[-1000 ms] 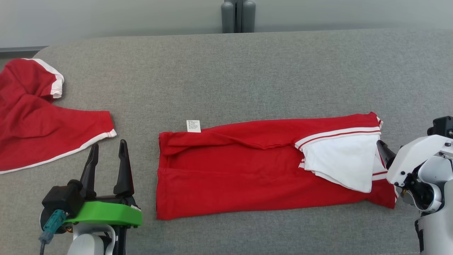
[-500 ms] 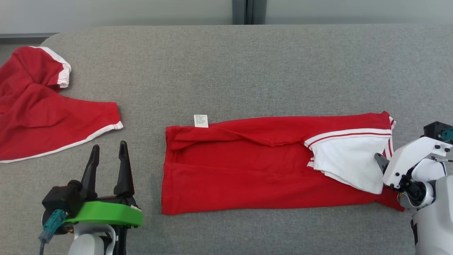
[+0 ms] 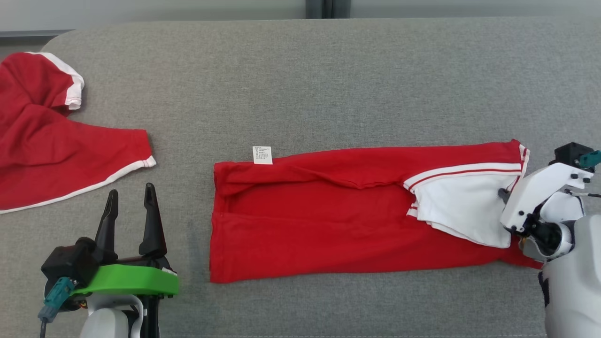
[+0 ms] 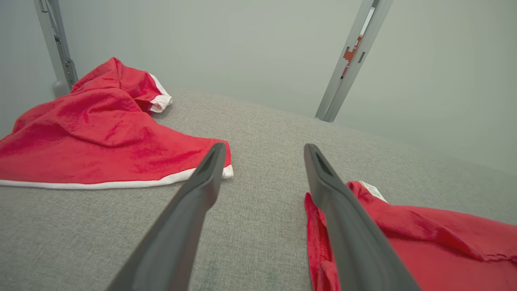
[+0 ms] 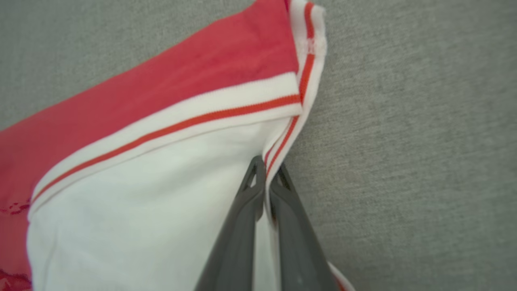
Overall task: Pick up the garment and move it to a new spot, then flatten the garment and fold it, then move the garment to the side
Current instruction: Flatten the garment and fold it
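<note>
The garment (image 3: 328,225) is a red shirt with a white striped collar, folded into a long strip across the middle of the grey surface (image 3: 300,84). A small white label (image 3: 262,155) sticks out at its far left corner. My right gripper (image 3: 504,195) is at the garment's right end. In the right wrist view the right gripper (image 5: 267,166) is shut, pinching the white red-striped edge (image 5: 291,129) of the garment (image 5: 161,117). My left gripper (image 3: 131,190) stands open at the lower left, just left of the garment's left end and holding nothing; the left wrist view shows the left gripper (image 4: 264,146) and the garment (image 4: 424,242).
A second red garment with white trim (image 3: 47,145) lies crumpled at the far left, seen as the second garment (image 4: 89,133) beyond my left fingers. A pale wall and metal posts (image 4: 351,60) stand behind the surface's far edge.
My right gripper has moved in onto the garment's right edge and shut on the striped trim. The head camera has shifted a little. The left gripper stays open and still.
</note>
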Available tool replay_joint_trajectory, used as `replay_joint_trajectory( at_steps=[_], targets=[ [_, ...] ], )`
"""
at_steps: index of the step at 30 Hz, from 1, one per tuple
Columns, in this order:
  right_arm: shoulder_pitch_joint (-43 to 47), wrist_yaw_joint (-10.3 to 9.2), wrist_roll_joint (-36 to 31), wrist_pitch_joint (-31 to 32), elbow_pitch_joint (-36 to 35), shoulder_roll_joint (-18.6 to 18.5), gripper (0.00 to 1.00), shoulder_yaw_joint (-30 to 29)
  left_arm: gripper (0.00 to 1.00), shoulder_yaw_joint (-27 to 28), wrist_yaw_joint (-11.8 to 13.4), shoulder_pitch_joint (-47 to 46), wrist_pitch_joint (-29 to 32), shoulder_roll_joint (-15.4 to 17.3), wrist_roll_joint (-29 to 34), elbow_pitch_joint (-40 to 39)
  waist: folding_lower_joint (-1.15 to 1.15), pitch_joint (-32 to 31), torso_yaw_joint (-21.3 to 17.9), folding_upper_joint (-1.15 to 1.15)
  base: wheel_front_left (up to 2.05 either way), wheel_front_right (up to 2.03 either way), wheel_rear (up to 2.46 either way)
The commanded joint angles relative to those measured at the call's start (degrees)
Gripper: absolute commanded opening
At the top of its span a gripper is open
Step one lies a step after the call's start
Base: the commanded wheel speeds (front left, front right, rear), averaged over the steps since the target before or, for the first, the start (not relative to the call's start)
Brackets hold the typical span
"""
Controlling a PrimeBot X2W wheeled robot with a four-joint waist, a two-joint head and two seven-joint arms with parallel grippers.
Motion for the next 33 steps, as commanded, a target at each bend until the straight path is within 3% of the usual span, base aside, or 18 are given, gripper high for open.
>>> replay_joint_trajectory(
  at_steps=[1, 11, 16, 22, 25, 33],
  targets=[
    [-0.22, -0.05, -0.48, -0.31, -0.6, -1.42, 0.0, -1.25, 1.0, 0.11, -0.24, -0.53, -0.02, 0.03, 0.32, -0.14, 0.0, 0.22, -0.74, 0.0, 0.0, 0.0, 0.0],
    [0.76, -0.05, -4.67, -0.2, -9.29, -7.34, 0.0, -10.9, 1.0, -0.8, -0.22, -1.39, -0.03, 0.05, 0.44, -0.14, 0.0, -0.16, -2.2, 0.0, 0.0, 0.0, 0.0],
    [1.81, -0.05, -7.13, 1.02, -14.0, -9.24, 0.0, -12.85, 1.0, -1.64, -0.22, -1.54, -0.03, 0.05, 0.31, 0.12, 0.0, -0.59, -2.02, 0.0, 0.0, 0.0, 0.0],
    [3.72, -0.02, -1.51, 4.88, -19.43, -6.38, 0.0, -7.12, 1.0, -1.84, -0.22, -0.62, -0.02, 0.05, 0.72, 0.52, 0.0, -1.87, -1.77, 0.0, 0.0, 0.0, 0.0],
    [5.16, 0.0, 1.92, 7.0, -22.31, -3.5, 0.0, -1.87, 1.0, -1.79, -0.22, -0.36, -0.03, 0.05, 1.18, 0.62, 0.0, -2.74, -1.41, 0.0, 0.0, 0.0, 0.0],
    [8.06, -0.01, 5.87, 9.15, -26.4, -0.2, 0.0, 13.21, 1.0, -2.18, -0.22, 0.14, -0.02, 0.05, 0.63, 0.86, 0.0, -3.79, -0.75, 0.0, 0.0, 0.0, 0.0]
  ],
)
